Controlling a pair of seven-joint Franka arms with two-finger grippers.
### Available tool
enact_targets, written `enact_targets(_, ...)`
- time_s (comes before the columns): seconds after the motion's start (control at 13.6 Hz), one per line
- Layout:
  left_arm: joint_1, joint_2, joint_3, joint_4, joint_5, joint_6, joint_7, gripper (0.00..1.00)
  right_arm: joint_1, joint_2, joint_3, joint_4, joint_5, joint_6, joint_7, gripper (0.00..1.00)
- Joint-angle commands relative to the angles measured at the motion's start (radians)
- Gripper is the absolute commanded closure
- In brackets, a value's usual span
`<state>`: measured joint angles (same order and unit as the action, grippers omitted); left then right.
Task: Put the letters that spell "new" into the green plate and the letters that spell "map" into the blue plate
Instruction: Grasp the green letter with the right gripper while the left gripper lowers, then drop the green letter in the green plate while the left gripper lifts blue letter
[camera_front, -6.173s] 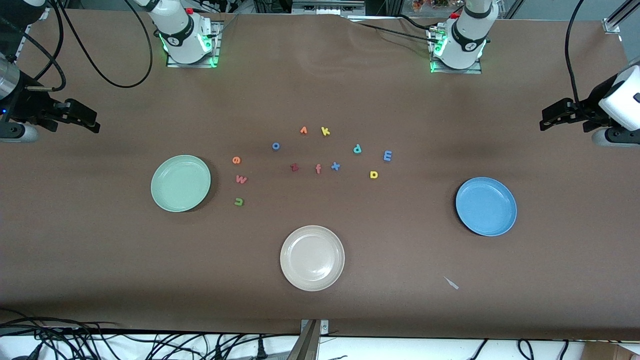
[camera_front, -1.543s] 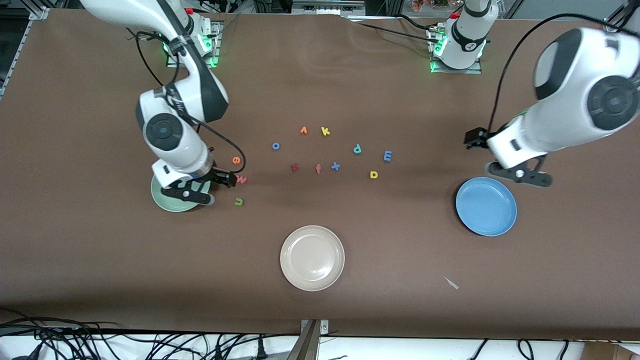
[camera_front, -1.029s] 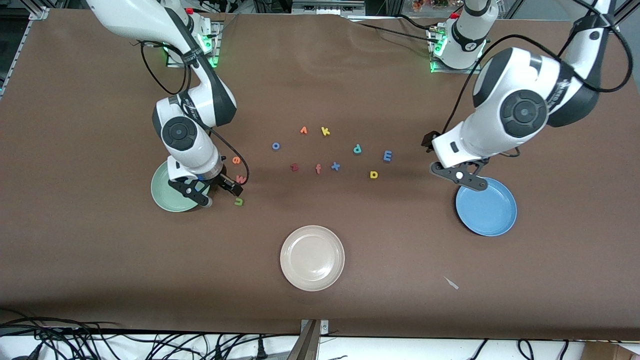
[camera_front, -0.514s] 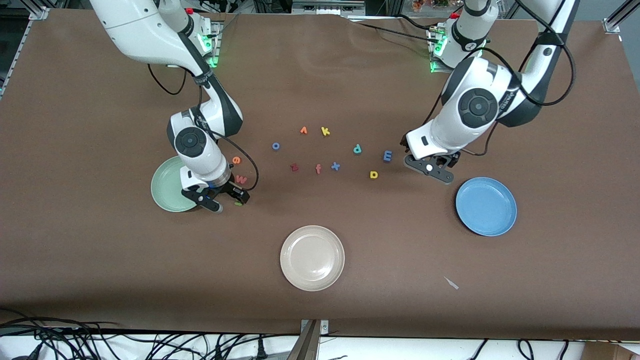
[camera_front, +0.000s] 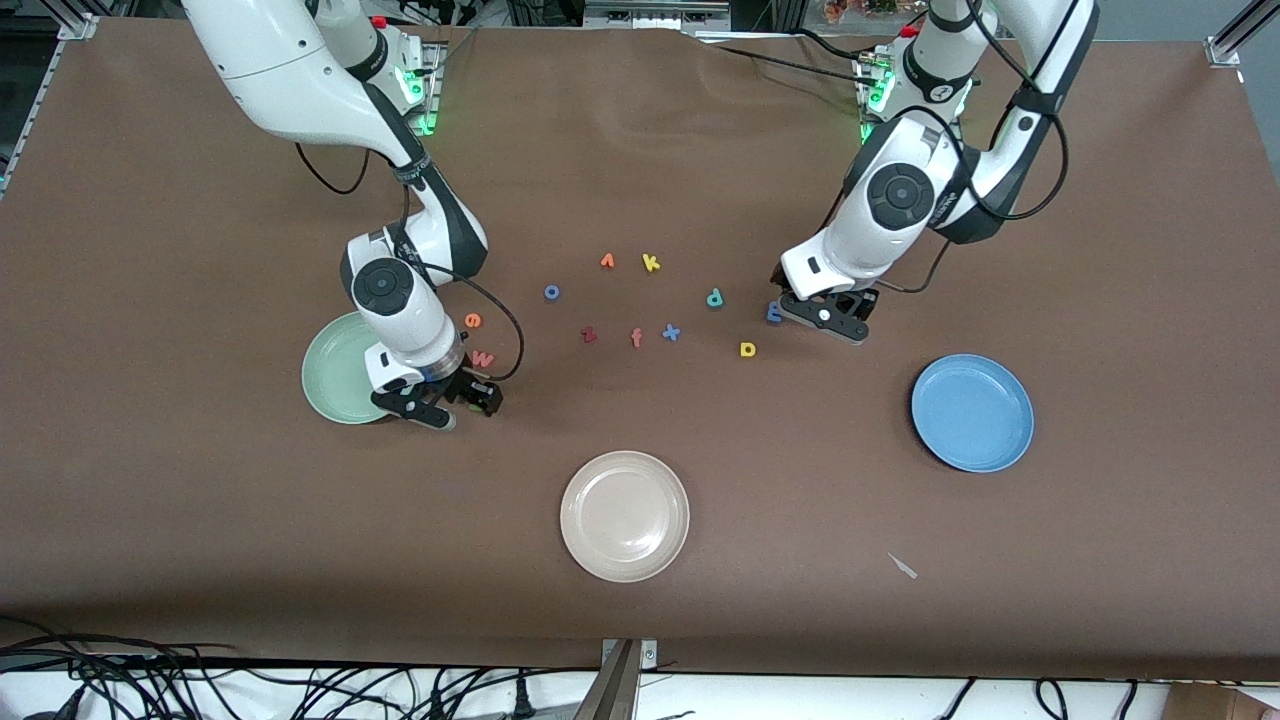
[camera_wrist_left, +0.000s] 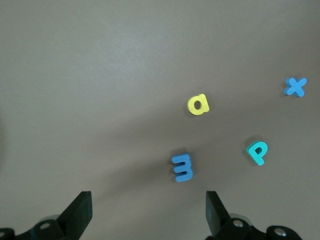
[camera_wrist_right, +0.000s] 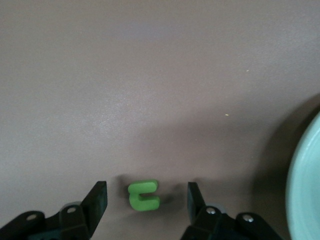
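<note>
The right end effector (camera_wrist_right: 145, 200) is down at the bench (camera_front: 200, 540) just beside the green plate (camera_front: 335, 385), its fingers (camera_wrist_right: 97, 200) apart on either side of the olive-green n (camera_wrist_right: 143, 195) and not touching it, as far as the wrist view lets me judge. From the front, that letter is hidden under the right end effector (camera_front: 470, 393). The pinkish-red w (camera_front: 483, 358) lies on the bench a little farther from the front camera, and the orange e (camera_front: 473, 320) farther again, both beside the green plate.

The left end effector (camera_wrist_left: 145, 212) is well above the light blue m (camera_wrist_left: 182, 167), fingers (camera_wrist_left: 80, 212) wide apart with the letter between them and clear of both. In the front view the left end effector (camera_front: 800, 312) covers part of the light blue m (camera_front: 773, 313). The yellow a (camera_front: 747, 349) lies near it, nearer the front camera; the teal p (camera_front: 715, 298) sits toward the middle of the bench. The blue plate (camera_front: 972, 412) is well apart from these letters, toward the left arm's end, nothing on it. A beige plate (camera_front: 625, 515) sits nearest the front camera. A blue x (camera_front: 671, 332) lies among the middle letters.
</note>
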<state>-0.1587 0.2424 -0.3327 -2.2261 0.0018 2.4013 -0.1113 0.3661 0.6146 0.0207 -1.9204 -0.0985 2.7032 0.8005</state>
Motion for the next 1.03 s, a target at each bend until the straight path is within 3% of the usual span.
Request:
enact_targets(0.0, -0.051, 0.069, 0.004, -0.007, -0.006, 0.082, -0.066, 0.00, -0.001, 0.024, 0.002, 0.012, -0.015, 0.021, -0.017, 0.27)
enact_targets(0.15, -0.064, 0.115, 0.004, -0.007, -0.003, 0.126, -0.086, 0.00, -0.001, 0.025, 0.002, 0.012, -0.015, 0.021, -0.014, 0.34)
enact_targets(0.51, -0.065, 0.192, 0.004, 0.005, 0.164, 0.145, -0.220, 0.00, -0.001, 0.025, 0.002, 0.018, -0.015, 0.020, -0.039, 0.88)
enact_targets(0.73, -0.067, 0.207, 0.004, 0.014, 0.164, 0.145, -0.226, 0.11, -0.006, -0.027, -0.013, 0.020, -0.015, -0.038, -0.049, 0.90)
enact_targets(0.96, -0.082, 0.224, 0.006, 0.036, 0.165, 0.145, -0.257, 0.22, -0.006, -0.140, -0.082, 0.017, -0.014, -0.275, -0.189, 0.89)
